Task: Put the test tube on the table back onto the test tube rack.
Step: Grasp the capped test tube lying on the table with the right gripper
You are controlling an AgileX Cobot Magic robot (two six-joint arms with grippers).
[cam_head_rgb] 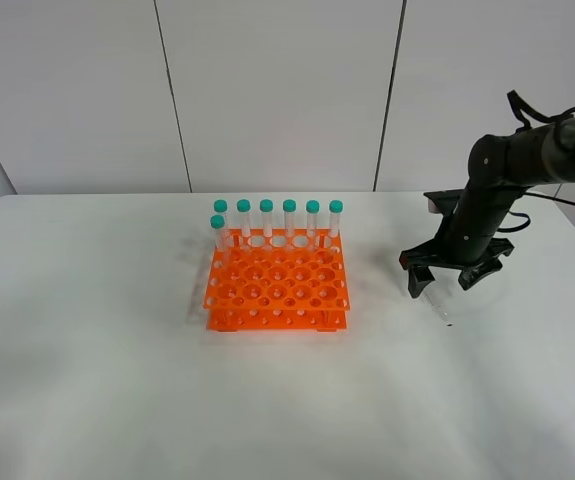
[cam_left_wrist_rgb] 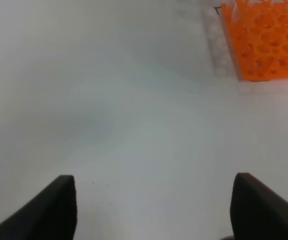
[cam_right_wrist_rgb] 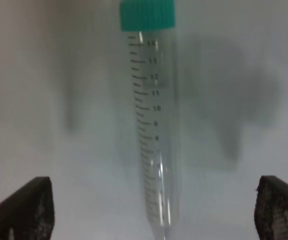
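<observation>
Right gripper [cam_head_rgb: 450,276] spread wide above the lying test tube [cam_right_wrist_rgb: 153,125]; round and slick, it may roll off-centre as jaws close.

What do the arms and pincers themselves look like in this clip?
The right arm is matte black with rounded joints and thin black cables looping off it; a small red mark sits by the right pincer. Its fingers are dark with a mesh-like texture. The left pincer shows only two plain dark fingertips; its arm is out of view.
</observation>
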